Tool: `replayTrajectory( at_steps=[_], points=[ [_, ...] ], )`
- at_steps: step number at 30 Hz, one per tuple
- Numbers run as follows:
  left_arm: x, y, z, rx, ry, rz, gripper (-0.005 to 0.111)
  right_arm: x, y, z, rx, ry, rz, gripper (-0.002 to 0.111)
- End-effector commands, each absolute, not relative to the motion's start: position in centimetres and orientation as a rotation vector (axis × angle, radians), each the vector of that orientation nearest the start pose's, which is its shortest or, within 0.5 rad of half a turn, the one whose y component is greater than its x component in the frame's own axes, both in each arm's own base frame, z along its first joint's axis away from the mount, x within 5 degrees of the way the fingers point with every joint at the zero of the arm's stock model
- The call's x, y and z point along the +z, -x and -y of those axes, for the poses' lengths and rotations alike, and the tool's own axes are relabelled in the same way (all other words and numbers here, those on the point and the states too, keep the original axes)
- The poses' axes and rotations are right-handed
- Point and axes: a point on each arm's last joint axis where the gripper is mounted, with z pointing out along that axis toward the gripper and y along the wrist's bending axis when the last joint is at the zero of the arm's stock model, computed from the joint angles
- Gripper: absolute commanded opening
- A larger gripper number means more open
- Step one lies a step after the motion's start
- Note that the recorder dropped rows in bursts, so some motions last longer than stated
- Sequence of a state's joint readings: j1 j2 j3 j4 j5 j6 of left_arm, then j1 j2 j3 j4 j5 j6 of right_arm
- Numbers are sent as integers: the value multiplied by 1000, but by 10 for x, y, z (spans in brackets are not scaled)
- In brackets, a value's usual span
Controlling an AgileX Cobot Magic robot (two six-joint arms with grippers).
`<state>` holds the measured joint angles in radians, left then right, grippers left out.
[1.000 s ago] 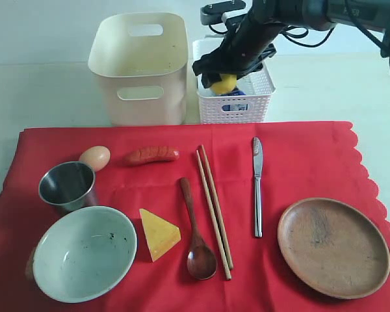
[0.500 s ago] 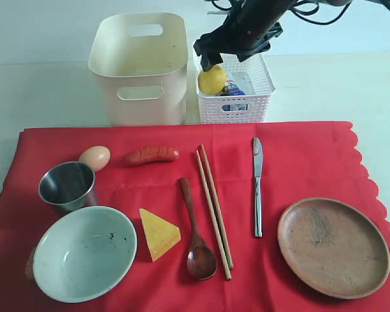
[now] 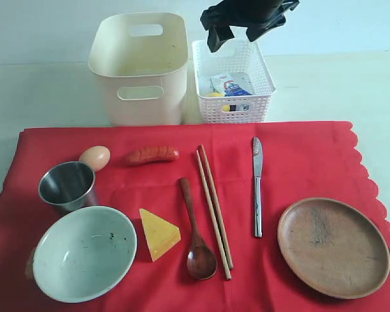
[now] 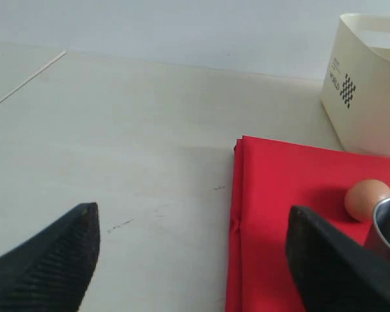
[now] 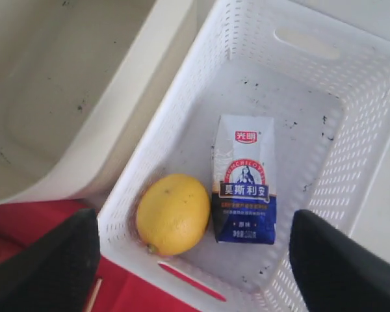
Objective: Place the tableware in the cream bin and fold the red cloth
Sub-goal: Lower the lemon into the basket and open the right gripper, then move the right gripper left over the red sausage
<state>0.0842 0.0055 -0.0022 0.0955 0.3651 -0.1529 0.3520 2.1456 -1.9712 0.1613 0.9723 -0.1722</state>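
The red cloth (image 3: pixel 299 162) lies spread flat and carries the steel cup (image 3: pixel 67 185), speckled bowl (image 3: pixel 84 253), wooden spoon (image 3: pixel 195 231), chopsticks (image 3: pixel 213 208), knife (image 3: pixel 257 188) and brown plate (image 3: pixel 333 247). The cream bin (image 3: pixel 140 68) stands behind the cloth and looks empty. My right gripper (image 3: pixel 244 26) hangs open and empty above the white basket, also seen in the right wrist view (image 5: pixel 195 260). My left gripper (image 4: pixel 192 260) is open and empty over the bare table beside the cloth's edge (image 4: pixel 237 214), near the cup (image 4: pixel 389 227).
The white lattice basket (image 3: pixel 233 110), right of the cream bin, holds a lemon (image 5: pixel 173 213) and a milk carton (image 5: pixel 243 179). An egg (image 3: pixel 95 156), a sausage (image 3: pixel 152 155) and a cheese wedge (image 3: pixel 158 234) lie among the tableware on the cloth.
My right gripper let go of the lemon into the white basket and rose above it. Nothing on the cloth has moved.
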Motion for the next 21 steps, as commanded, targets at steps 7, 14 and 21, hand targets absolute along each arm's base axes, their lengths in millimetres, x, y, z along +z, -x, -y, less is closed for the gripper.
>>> replayTrajectory(
  at_steps=[7, 14, 21],
  points=[
    [181, -53, -7, 38, 161, -1830, 75, 304, -423, -168, 269, 618, -2586, 76],
    [181, -53, -7, 38, 161, -1830, 75, 333, -402, -164, 325, 625, -2595, 76],
    [181, -53, -7, 38, 161, -1830, 75, 361, -383, -166, 453, 623, -2562, 76]
  ],
)
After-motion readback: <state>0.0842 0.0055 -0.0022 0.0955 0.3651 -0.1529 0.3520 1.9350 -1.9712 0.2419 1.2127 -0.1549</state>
